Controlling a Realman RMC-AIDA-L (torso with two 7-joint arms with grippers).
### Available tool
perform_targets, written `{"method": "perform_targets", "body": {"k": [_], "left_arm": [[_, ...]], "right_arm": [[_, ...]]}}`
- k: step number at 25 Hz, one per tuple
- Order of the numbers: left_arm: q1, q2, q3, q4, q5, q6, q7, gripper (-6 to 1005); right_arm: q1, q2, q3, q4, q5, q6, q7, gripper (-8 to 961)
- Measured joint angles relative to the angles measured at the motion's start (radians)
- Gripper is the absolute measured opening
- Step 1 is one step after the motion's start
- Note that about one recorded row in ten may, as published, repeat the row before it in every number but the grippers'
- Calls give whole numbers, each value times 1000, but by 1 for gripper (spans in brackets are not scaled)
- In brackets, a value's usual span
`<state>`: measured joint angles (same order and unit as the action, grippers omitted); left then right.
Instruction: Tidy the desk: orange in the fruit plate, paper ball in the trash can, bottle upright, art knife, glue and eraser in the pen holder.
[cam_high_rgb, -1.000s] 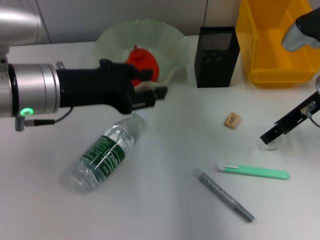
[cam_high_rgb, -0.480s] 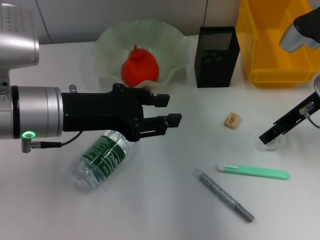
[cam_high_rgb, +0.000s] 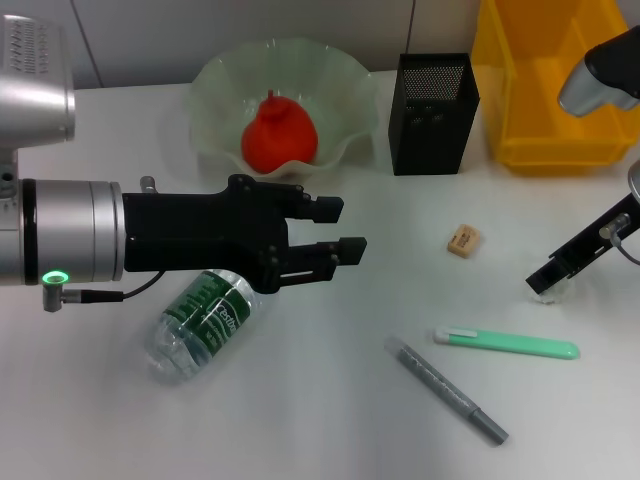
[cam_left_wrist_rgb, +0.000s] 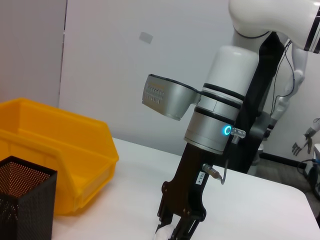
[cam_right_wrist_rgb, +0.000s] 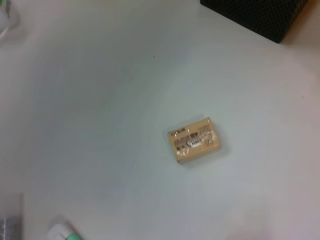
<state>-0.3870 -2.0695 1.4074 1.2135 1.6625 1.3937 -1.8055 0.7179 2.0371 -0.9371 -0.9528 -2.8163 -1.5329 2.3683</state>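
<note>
— While my left gripper (cam_high_rgb: 340, 228) is hovering over the middle of the desk with its jaws parted and holding nothing, what are you seeing of the bottle (cam_high_rgb: 202, 320)?

— It is lying on its side at the near left, just under my left wrist. It is clear plastic with a dark green label and white print. Its long axis is running diagonally, from near-left to far-right. My wrist is hiding the far-right end.

— And the rest?

— The orange (cam_high_rgb: 279, 132) is sitting in the fruit plate (cam_high_rgb: 215, 85), red-orange with a knob on top, at the far left. The pen holder (cam_high_rgb: 432, 115) is standing upright right of it, with the trash can (cam_high_rgb: 535, 120) farther right. The eraser (cam_high_rgb: 464, 240), tan with dark print, is lying flat nearer than the pen holder.

— Your right gripper (cam_high_rgb: 550, 280)?

— It is hanging at the right edge, tips close to the desk by something small and pale; its jaws are partly open; I cannot tell whether they are moving.
</note>
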Motion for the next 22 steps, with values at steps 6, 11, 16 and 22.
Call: {"method": "perform_targets", "body": {"k": [6,11,16,22], "left_arm": [[4,0,-1,-1,-1,-5,0,497],[6,0,-1,-2,-1,-10,-1,498],[12,0,-3,-2,-1,-12,-1,499],[23,2,-14,-2,-1,-14,-6,496]], "right_arm": [[0,0,0,6,0,11,0,361],[-6,8,9,-36,7,3,0,320],[-27,30,5,-121,28,-17,0,314],[-56,37,11,-282,89,-86,11,307]]}}
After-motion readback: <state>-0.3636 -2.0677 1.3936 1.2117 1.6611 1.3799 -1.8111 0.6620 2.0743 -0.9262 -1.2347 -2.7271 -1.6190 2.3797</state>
